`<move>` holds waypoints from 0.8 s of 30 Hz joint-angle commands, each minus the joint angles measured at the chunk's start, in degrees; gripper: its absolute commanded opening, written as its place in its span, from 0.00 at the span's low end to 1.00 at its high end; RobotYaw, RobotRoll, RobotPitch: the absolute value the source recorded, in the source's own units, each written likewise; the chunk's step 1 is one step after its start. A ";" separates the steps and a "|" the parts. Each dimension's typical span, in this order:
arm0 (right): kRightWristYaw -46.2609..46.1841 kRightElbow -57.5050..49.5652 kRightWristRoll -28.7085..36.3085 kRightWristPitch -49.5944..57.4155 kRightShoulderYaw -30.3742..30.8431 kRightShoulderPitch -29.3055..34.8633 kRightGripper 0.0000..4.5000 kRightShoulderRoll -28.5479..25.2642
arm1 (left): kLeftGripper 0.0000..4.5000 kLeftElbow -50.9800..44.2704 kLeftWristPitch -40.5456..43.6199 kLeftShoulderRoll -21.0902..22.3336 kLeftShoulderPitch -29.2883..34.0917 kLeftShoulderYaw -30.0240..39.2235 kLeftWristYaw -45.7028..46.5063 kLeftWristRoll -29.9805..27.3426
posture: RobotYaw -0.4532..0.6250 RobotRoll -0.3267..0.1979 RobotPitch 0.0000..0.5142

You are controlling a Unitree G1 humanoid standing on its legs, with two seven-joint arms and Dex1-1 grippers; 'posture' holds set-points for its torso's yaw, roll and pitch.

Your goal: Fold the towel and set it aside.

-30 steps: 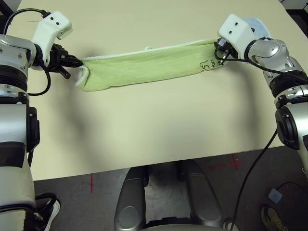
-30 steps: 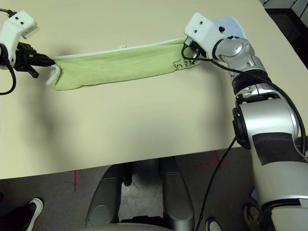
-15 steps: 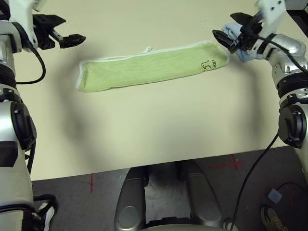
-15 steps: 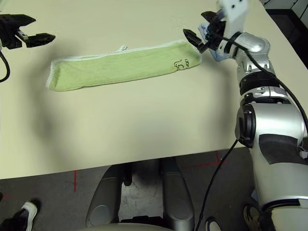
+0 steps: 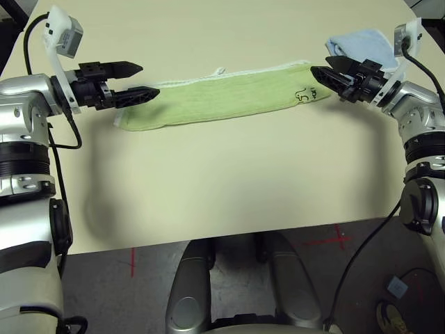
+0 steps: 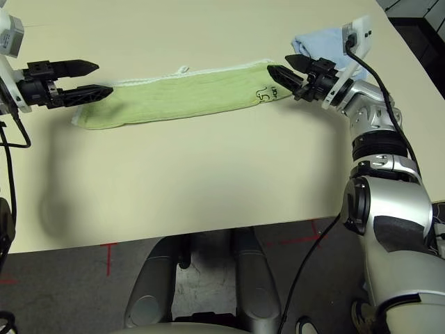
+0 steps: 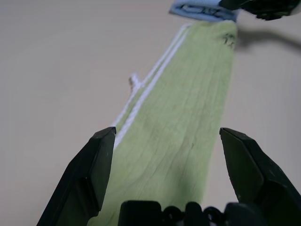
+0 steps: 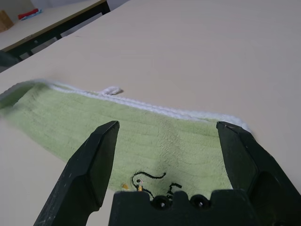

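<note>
a light green towel (image 5: pixel 221 95), folded into a long narrow strip, lies flat across the beige table (image 5: pixel 229 181). the left gripper (image 5: pixel 139 81) and right gripper (image 5: pixel 321 71) hover at its opposite ends, jaws wide open, holding nothing. a light blue cloth (image 5: pixel 361 46) sits behind the right gripper.

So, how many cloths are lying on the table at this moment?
2. The green towel lies as a long strip across the table; a light blue cloth sits just past its logo end, partly hidden behind the right arm.
</note>
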 commanded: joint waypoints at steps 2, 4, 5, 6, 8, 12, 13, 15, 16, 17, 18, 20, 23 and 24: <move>-1.17 -1.61 1.26 1.03 -0.68 2.14 0.99 -0.01 | 0.99 -0.62 -9.39 -1.90 3.43 0.17 -2.74 -1.49 | 0.43 0.62 0.67; -1.35 -1.94 2.07 2.26 -0.97 2.51 0.99 0.08 | 0.99 0.22 -11.60 -2.09 4.14 -0.26 -4.48 -1.67 | 0.42 0.62 0.67; -1.47 -2.09 2.37 2.95 -1.06 2.66 0.99 0.06 | 0.99 0.63 -12.74 -2.11 4.33 -0.38 -5.58 -1.79 | 0.42 0.62 0.67; -1.67 -2.33 2.70 3.72 -1.15 2.84 0.99 -0.01 | 0.99 1.09 -13.64 -2.00 4.48 -0.55 -6.68 -1.83 | 0.42 0.62 0.67; -4.58 -2.21 5.39 11.34 -3.39 1.87 0.99 -0.77 | 0.99 3.86 -16.16 -1.17 4.17 -1.86 -8.88 -0.23 | 0.41 0.62 0.67; -9.83 -5.27 10.01 29.09 -6.19 0.57 0.99 -3.20 | 0.99 7.46 -18.98 -0.41 3.01 -3.55 -11.44 1.26 | 0.41 0.62 0.68; -10.99 -7.08 11.35 33.22 -6.86 0.84 0.99 -3.61 | 0.99 7.91 -19.30 -0.43 2.76 -3.68 -11.63 1.29 | 0.40 0.62 0.68; -14.42 -11.41 14.01 40.39 -8.86 2.04 0.99 -4.04 | 0.99 8.47 -19.43 -0.52 2.37 -3.87 -11.79 1.30 | 0.39 0.62 0.68; -16.58 -13.30 14.99 42.97 -9.97 2.75 0.99 -4.11 | 0.99 8.61 -19.58 -0.52 2.29 -4.02 -11.93 1.35 | 0.39 0.62 0.68; -18.65 -14.93 15.71 44.96 -10.95 3.41 0.99 -4.10 | 0.99 8.70 -19.69 -0.52 2.24 -4.13 -12.05 1.37 | 0.39 0.62 0.68; -20.62 -16.32 16.43 46.64 -11.92 3.99 0.99 -4.02 | 0.99 8.72 -19.72 -0.53 2.22 -4.22 -12.09 1.37 | 0.39 0.62 0.68; -23.52 -19.30 18.56 50.06 -14.20 5.15 0.99 -3.77 | 0.99 8.48 -19.54 -0.56 2.24 -4.32 -12.01 1.35 | 0.39 0.62 0.69; -26.97 -23.77 20.72 55.38 -15.81 7.62 0.99 -3.59 | 0.99 7.68 -18.76 -0.59 2.44 -4.46 -11.94 1.05 | 0.39 0.62 0.69; -27.95 -25.19 21.22 57.01 -16.05 8.55 0.99 -3.56 | 0.99 7.37 -18.52 -0.58 2.53 -4.46 -11.90 0.93 | 0.40 0.62 0.70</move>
